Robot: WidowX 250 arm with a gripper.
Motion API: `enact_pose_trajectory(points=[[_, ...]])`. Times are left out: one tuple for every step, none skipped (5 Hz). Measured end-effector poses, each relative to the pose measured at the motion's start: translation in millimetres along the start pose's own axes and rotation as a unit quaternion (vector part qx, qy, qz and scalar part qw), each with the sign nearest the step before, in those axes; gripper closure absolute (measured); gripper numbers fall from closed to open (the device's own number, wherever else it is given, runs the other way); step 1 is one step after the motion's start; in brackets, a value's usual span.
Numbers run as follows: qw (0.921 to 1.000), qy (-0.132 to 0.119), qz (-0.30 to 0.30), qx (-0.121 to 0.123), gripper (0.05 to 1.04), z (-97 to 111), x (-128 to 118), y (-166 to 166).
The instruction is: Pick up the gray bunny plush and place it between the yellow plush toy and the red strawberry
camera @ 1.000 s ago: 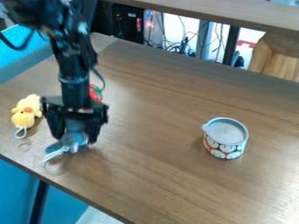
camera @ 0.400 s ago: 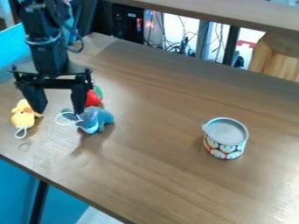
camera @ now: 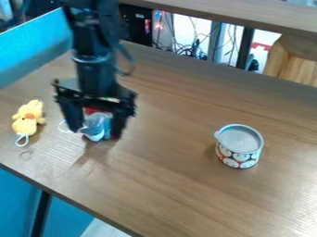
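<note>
Just now my pincer [camera: 97,132] has moved toward three o'clock. A moment ago it hung beside the blue toy [camera: 97,125], at the toy's ten o'clock; now it is above the toy, with one finger at the toy's nine o'clock and the other at its three o'clock. The fingers stand apart and, as I judge, do not squeeze it: the pincer is released. Earlier, the toy was between my fingers nearer to the table's front edge, toward seven o'clock from here; it is now farther back on the surface [camera: 186,185]. For the work with this toy, I think it means the toy is within my reach again, but not secured.

From the blue toy, a white cord loop [camera: 64,127] goes out at nine o'clock, past my finger, and it could catch there. Right behind the toy, toward twelve o'clock, I see a part of a red thing [camera: 91,110]. It is close, so I judge that a careless closing could bump it; whether it touches the toy I cannot tell.

The yellow duck toy [camera: 27,118] is between nine and ten o'clock from my pincer, where it was before. The lidded tin [camera: 238,148] stands upright at three o'clock, well apart, also unmoved. Neither blocks my fingers.
</note>
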State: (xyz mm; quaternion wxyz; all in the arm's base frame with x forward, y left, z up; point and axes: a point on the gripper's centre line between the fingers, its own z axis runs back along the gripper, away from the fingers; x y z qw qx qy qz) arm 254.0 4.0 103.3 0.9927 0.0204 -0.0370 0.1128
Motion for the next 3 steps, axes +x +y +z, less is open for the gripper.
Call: enact_pose_trajectory(points=[[0.9997,-0.012,-0.018,-0.004,0.083,4.1,-7.9,-9.5],[0.9993,-0.011,-0.036,-0.006,0.083,-0.2,-10.2,-28.8],[0.9985,-0.007,-0.055,-0.004,0.083,-5.9,-1.8,-53.4]])
